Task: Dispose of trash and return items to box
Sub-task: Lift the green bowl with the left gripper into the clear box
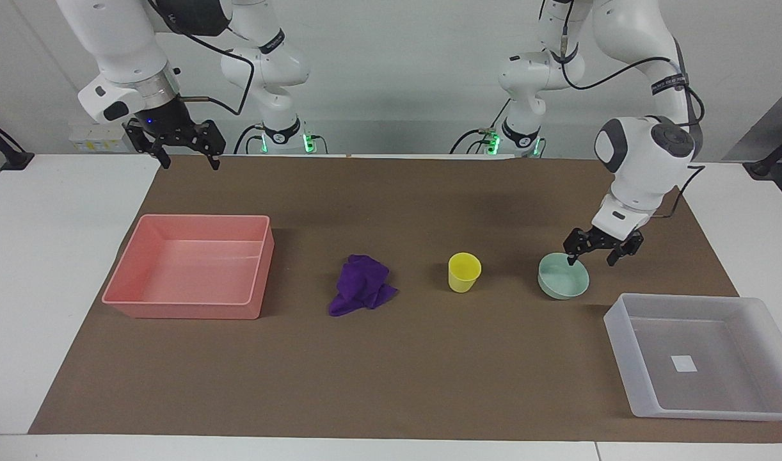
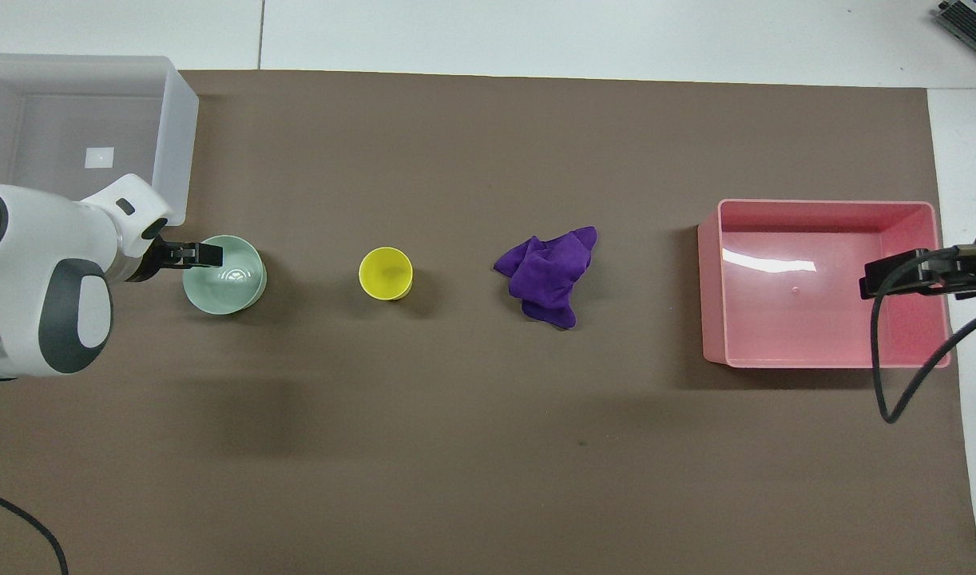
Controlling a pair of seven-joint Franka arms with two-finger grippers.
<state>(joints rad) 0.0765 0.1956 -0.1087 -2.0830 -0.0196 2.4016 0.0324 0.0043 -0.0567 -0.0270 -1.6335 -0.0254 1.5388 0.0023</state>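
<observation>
The mint-green bowl point(image 1: 560, 283) point(image 2: 234, 281), the yellow cup point(image 1: 463, 272) point(image 2: 386, 273) and the purple rag point(image 1: 360, 293) point(image 2: 548, 271) lie in a row on the brown mat. The translucent box point(image 1: 621, 339) point(image 2: 176, 136) stands empty at the left arm's end, farther from the robots than the bowl. My left gripper point(image 1: 590, 259) point(image 2: 204, 254) is open and low at the bowl's rim, one finger over the bowl's inside and one outside it. My right gripper point(image 1: 191, 161) point(image 2: 903, 275) is open and empty, held in the air at the right arm's end, and waits.
A pink tray point(image 1: 192, 310) point(image 2: 712, 279) stands empty at the right arm's end of the mat, beside the rag. The brown mat point(image 1: 391, 384) covers most of the white table.
</observation>
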